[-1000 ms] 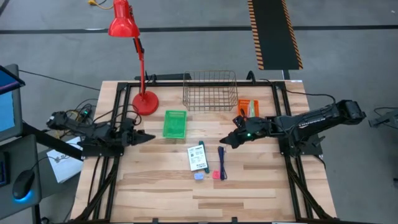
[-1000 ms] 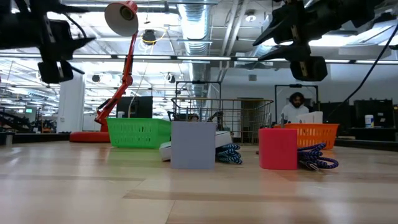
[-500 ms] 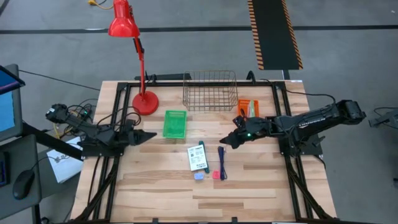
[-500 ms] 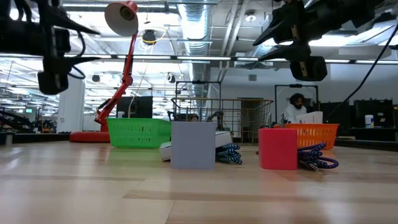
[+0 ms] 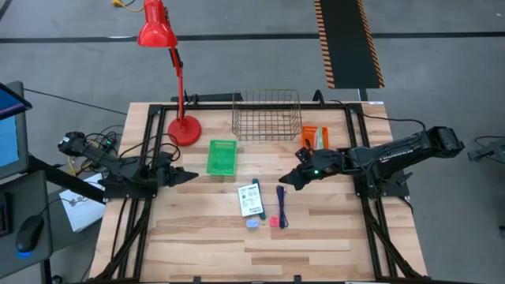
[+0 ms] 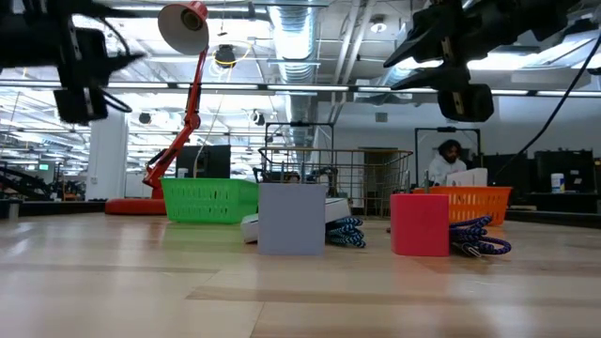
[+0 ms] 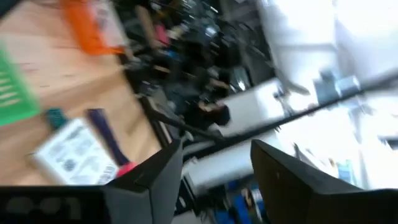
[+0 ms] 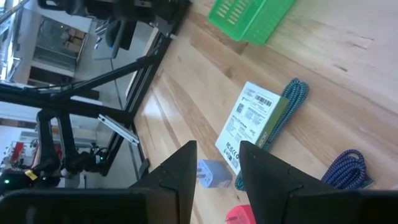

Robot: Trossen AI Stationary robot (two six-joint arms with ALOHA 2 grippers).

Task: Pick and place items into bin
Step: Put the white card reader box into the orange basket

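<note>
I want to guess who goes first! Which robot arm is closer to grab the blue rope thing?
Probably the right. Its tool hovers open beside the dark-blue cord, near the white pack. The left tool waits farther off, by the green basket.

Bare wood is left open across the near half of the table (image 5: pixel 197 244). The middle is taken up by the white card pack (image 5: pixel 251 199), dark-blue cord (image 5: pixel 281 205) and two tiny pieces — the back edge is crowded by green bin (image 5: pixel 222 157), wire basket (image 5: pixel 267 115) and lamp base (image 5: pixel 184 129).
</note>
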